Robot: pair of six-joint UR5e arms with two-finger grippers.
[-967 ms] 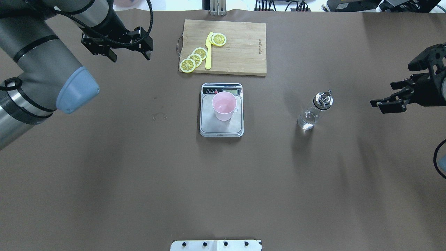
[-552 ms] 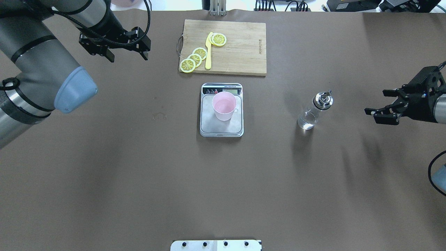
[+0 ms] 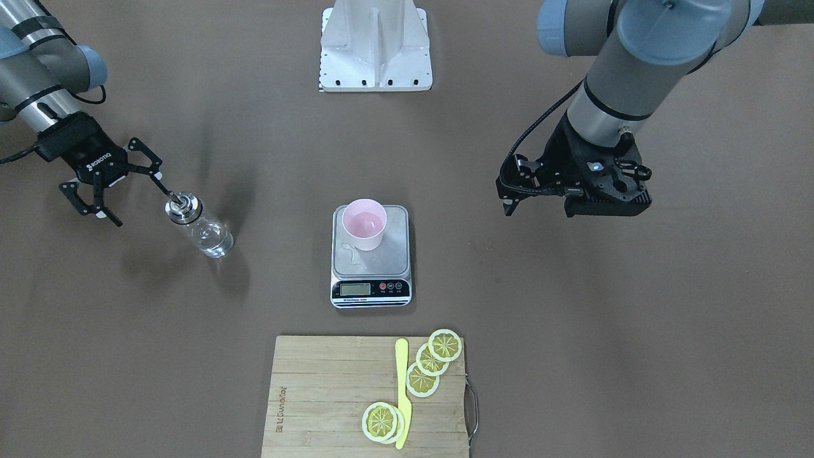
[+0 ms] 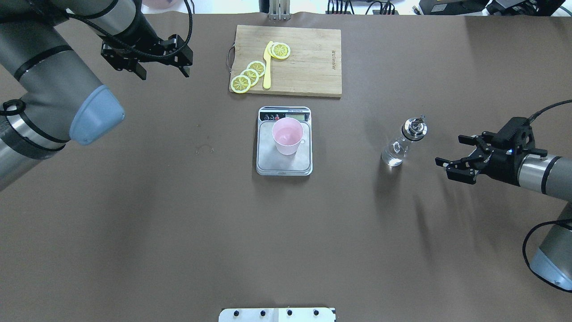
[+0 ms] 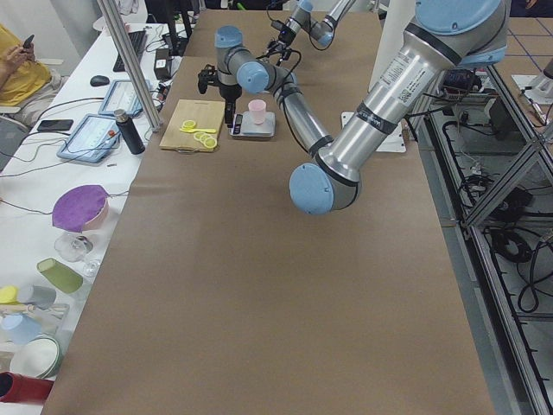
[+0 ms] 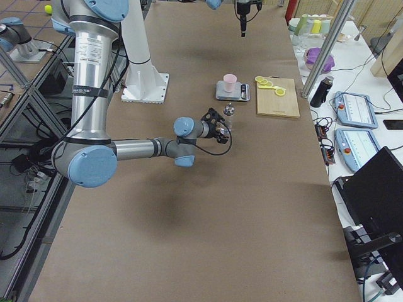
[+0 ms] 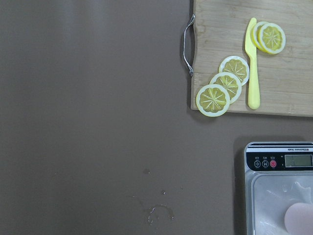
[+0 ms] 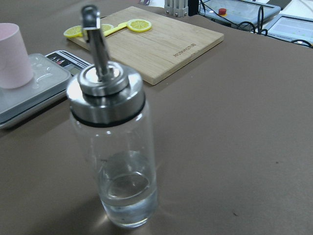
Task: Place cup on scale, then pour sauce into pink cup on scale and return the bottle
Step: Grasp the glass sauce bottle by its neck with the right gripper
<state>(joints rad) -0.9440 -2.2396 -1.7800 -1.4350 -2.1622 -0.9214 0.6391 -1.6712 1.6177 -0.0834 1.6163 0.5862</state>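
The pale pink cup (image 4: 288,134) stands upright on the steel scale (image 4: 284,166) at mid-table; it also shows in the front view (image 3: 364,224). The clear glass bottle (image 4: 402,144) with a metal collar and spout stands on the table right of the scale, a little clear sauce (image 8: 128,188) in its bottom. My right gripper (image 4: 449,151) is open and empty, level with the bottle, a short way to its right and apart from it. My left gripper (image 4: 164,75) is open and empty, high at the far left, away from the scale.
A wooden cutting board (image 4: 308,67) with lemon slices (image 4: 250,74) and a yellow knife (image 4: 267,67) lies behind the scale. A faint wet mark (image 4: 204,150) is on the table left of the scale. The white mount plate (image 4: 277,314) sits at the near edge.
My right gripper has come down and moved towards the bottle, still open. The left arm has barely shifted. Cup, scale and bottle have not moved.
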